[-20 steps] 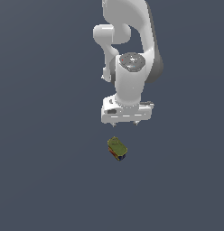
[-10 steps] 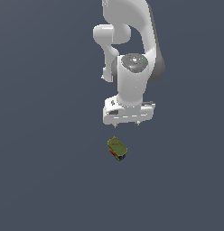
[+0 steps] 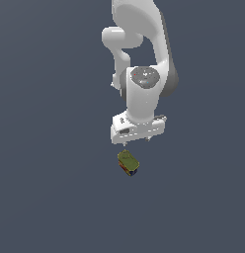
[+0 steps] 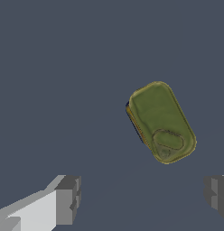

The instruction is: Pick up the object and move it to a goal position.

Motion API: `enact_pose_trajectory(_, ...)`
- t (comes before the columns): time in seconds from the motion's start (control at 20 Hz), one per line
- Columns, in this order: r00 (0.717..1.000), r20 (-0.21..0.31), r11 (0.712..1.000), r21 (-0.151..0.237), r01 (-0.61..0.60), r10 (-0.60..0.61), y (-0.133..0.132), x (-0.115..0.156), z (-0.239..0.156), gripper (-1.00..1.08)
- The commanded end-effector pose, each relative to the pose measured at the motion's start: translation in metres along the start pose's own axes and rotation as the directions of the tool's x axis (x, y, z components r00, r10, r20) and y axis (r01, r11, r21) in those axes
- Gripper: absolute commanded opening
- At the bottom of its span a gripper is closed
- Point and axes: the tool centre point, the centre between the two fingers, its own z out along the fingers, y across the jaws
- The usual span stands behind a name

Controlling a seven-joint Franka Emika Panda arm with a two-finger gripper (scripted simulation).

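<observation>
The object (image 3: 128, 163) is a small rounded-rectangular tin with an olive-green top and blue, red and yellow sides. It lies on the dark grey floor just below the gripper (image 3: 137, 140) in the exterior view. In the wrist view the object (image 4: 161, 122) lies at a slant, ahead of the gap between the two grey fingertips (image 4: 68, 198), apart from them. The gripper (image 4: 143, 196) is open and empty, with its jaws set wide apart. It hangs above the floor, not touching the tin.
The white arm (image 3: 144, 74) rises above the gripper toward the top of the exterior view. The floor (image 3: 45, 173) is a plain dark grey surface.
The gripper has come down slightly toward the object. The object has not moved.
</observation>
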Motion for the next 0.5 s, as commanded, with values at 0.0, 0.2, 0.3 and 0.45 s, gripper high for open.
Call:
enact_pose_trajectory(0.0, 0.999, 0.002, 0.999, -0.002, 0.052, -0.052, 0.004, 0.005, 0.005, 1.00)
enact_pose_trajectory(0.2, 0.988, 0.005, 0.988, -0.005, 0.153, -0.153, 0.013, 0.014, 0.015, 1.00)
enact_pose_trajectory(0.3, 0.979, 0.007, 0.979, -0.006, 0.205, -0.205, 0.018, 0.018, 0.021, 1.00)
enact_pose_trajectory(0.45, 0.961, 0.010, 0.961, -0.007, 0.277, -0.277, 0.024, 0.024, 0.029, 1.00)
